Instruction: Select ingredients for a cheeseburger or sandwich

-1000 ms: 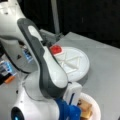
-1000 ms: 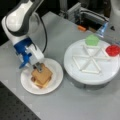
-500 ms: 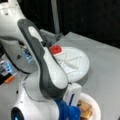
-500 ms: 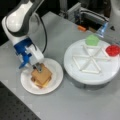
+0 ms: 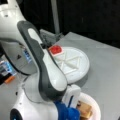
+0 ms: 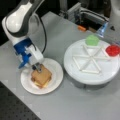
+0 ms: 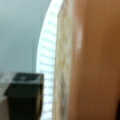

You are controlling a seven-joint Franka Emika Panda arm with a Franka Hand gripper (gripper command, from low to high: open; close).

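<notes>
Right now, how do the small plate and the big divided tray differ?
The small plate is flat and plain and carries the stacked sandwich, with the gripper at the sandwich's top. The divided tray is larger, raised and ribbed into wedges, holding only a green piece and a red piece. Both are white and round.

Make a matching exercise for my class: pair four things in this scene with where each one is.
Things:
1. sandwich
2. green piece
3. red disc
4. gripper

Places:
A. at the sandwich's top edge
B. on the small plate
C. far rim of the divided tray
D. right rim of the divided tray

Pairs: 1-B, 2-C, 3-D, 4-A
</notes>
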